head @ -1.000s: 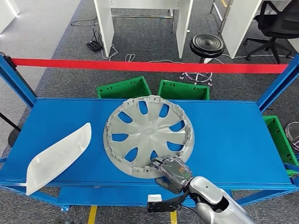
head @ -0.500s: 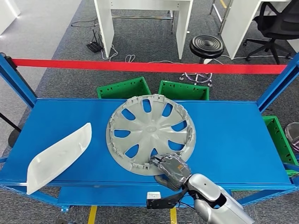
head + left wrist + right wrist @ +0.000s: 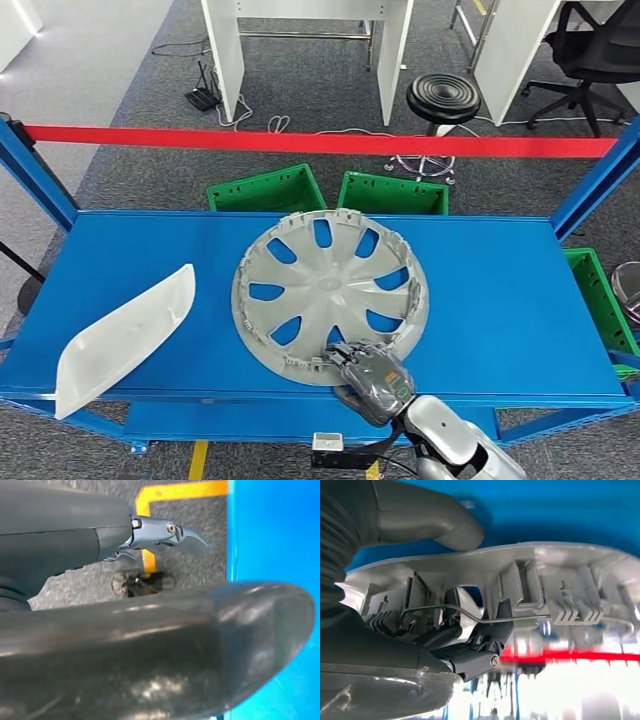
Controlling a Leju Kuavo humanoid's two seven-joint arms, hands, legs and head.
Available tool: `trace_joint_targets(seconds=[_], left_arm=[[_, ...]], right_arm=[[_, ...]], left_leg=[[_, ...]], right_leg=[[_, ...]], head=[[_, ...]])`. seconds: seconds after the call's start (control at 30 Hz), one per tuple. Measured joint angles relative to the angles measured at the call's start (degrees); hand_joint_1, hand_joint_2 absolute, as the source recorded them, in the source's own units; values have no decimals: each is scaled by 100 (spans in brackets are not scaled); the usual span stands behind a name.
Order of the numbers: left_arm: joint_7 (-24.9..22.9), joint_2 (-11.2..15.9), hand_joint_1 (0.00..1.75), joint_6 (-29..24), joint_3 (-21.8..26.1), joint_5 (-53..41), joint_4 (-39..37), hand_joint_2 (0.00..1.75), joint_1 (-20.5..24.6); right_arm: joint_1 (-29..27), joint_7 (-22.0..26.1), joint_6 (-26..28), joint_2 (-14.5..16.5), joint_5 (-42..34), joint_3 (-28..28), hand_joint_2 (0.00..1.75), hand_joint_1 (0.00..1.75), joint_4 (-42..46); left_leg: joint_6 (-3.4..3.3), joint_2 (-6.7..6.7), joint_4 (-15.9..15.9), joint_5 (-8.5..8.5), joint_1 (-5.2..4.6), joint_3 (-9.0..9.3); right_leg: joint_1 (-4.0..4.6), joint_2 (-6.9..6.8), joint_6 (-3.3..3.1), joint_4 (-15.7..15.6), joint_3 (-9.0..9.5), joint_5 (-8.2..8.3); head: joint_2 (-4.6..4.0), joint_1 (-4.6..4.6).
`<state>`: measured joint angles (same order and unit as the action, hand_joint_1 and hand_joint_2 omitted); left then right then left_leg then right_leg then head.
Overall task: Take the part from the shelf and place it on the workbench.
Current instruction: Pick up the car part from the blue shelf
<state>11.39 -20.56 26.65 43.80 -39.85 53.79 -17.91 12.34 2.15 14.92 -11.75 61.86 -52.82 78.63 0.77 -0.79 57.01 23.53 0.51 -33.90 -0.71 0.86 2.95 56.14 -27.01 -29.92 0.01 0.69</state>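
A silver hubcap [image 3: 330, 290] lies on the blue shelf [image 3: 490, 290], its inner side up. My right hand [image 3: 371, 375] grips its near rim at the shelf's front edge. In the right wrist view the thumb [image 3: 433, 522] lies on one face of the rim [image 3: 531, 575] and the dark fingers [image 3: 471, 655] hook into the clips and wire ring on the other. A white curved cover part [image 3: 124, 335] rests on the shelf's left end. My left hand [image 3: 151, 630] hangs beside the blue shelf edge over grey floor, holding nothing, one finger [image 3: 170, 530] stretched out.
Green bins [image 3: 260, 187] [image 3: 392, 192] stand on the floor behind the shelf, and another bin [image 3: 596, 295] is at the right. A red barrier tape [image 3: 317, 142] runs across. Beyond it are a black stool [image 3: 443, 97] and white table legs [image 3: 223, 55].
The hubcap has slid and turned to the right on the shelf. My right hand, still on its near rim, has moved slightly right and nearer the front edge.
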Motion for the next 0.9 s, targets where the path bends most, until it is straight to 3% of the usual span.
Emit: trace_joint_targets(seconds=[0.33,0.8,0.83,0.9], left_arm=[[-208,-10,0,-117,-555,377,283,0,-252],[-540,-10,0,-163,-1083,779,655,0,-534],[-540,-10,0,-151,-1086,768,663,0,-535],[-539,-10,0,-134,-1089,752,680,0,-537]], right_arm=[[-229,104,337,-19,153,213,175,175,584],[-523,460,1809,-5,457,586,175,175,1257],[-540,471,1878,-1,468,620,175,169,1291],[-564,478,1948,7,505,674,175,122,1325]], left_leg=[[0,-1,-9,3,1,0],[5,-2,-10,8,0,0],[5,-2,-10,8,0,0],[5,-2,-11,8,0,0]], right_leg=[[1,-7,-1,0,-5,-9],[0,-7,-1,0,-5,-17],[0,-7,-1,0,-5,-17],[1,-7,-1,0,-4,-17]], head=[[0,1],[-1,1],[-1,1],[0,1]])
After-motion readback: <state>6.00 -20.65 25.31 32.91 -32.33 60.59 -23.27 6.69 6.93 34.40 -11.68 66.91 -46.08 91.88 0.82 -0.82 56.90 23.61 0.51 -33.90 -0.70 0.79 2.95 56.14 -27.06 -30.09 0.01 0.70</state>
